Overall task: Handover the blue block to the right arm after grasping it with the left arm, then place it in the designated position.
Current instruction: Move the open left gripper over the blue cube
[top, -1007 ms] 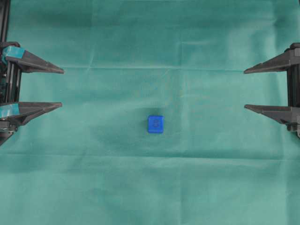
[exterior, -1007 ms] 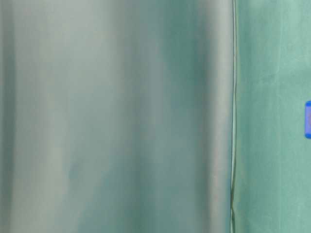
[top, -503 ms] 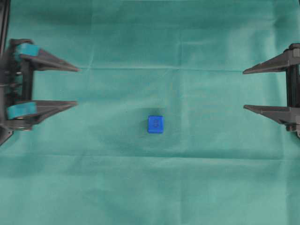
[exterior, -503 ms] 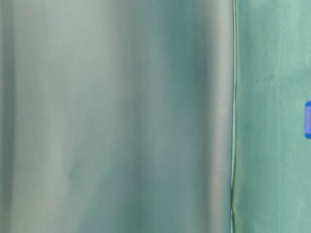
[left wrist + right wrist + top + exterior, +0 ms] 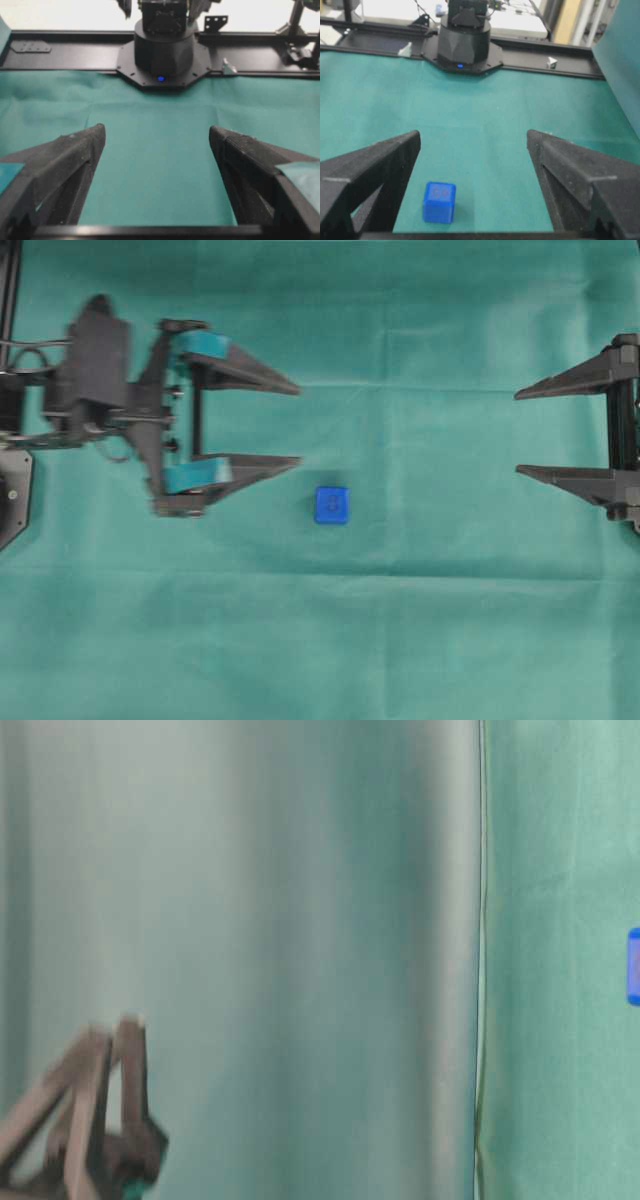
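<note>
The left gripper (image 5: 298,425) has advanced from the left edge of the overhead view toward the centre since the earlier frames; its arm body is now more in view. The right gripper (image 5: 518,433) is unchanged at the right edge. The blue block (image 5: 332,505) has not moved. It rests on the green cloth (image 5: 420,620) near the centre, just right of and slightly nearer than the left gripper's lower fingertip, not touching it. Left fingers (image 5: 245,372), banded in teal, stand wide apart and hold nothing. Right fingers (image 5: 570,476), all black, likewise stand wide apart and empty, well apart from the block.
</note>
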You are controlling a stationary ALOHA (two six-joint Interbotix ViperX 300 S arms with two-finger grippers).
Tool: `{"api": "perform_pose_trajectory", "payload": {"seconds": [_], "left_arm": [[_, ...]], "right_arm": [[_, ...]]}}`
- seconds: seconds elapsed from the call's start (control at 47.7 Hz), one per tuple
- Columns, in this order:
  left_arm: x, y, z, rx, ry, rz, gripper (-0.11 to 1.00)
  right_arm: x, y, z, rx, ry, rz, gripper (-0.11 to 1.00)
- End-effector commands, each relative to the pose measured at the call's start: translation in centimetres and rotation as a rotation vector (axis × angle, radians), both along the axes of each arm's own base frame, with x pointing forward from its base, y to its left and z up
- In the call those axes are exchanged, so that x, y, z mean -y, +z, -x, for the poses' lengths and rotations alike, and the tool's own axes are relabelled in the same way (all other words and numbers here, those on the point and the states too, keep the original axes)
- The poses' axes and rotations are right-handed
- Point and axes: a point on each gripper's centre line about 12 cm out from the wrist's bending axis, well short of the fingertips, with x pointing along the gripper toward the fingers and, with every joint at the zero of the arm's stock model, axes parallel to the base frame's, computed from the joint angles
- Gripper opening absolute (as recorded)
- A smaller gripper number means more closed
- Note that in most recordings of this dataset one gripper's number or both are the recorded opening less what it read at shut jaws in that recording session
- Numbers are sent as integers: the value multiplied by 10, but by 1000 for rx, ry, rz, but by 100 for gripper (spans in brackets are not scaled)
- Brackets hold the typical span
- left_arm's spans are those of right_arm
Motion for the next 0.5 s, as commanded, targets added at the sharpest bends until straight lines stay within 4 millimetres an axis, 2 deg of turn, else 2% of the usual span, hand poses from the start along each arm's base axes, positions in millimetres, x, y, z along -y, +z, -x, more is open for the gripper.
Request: {"api": "perform_pose_trajectory", "payload": {"seconds": [0.0,0.147,0.482], "left_arm": [[-1,14,-13,28,1,-3,100],[-1,14,-25,-6,3,-5,100],[-1,9,-29,-96,4,18,100]], "right_arm": [[0,8,-3,18,0,0,93],[0,8,-3,20,-2,0,93],[0,8,-3,21,0,2,93]]}}
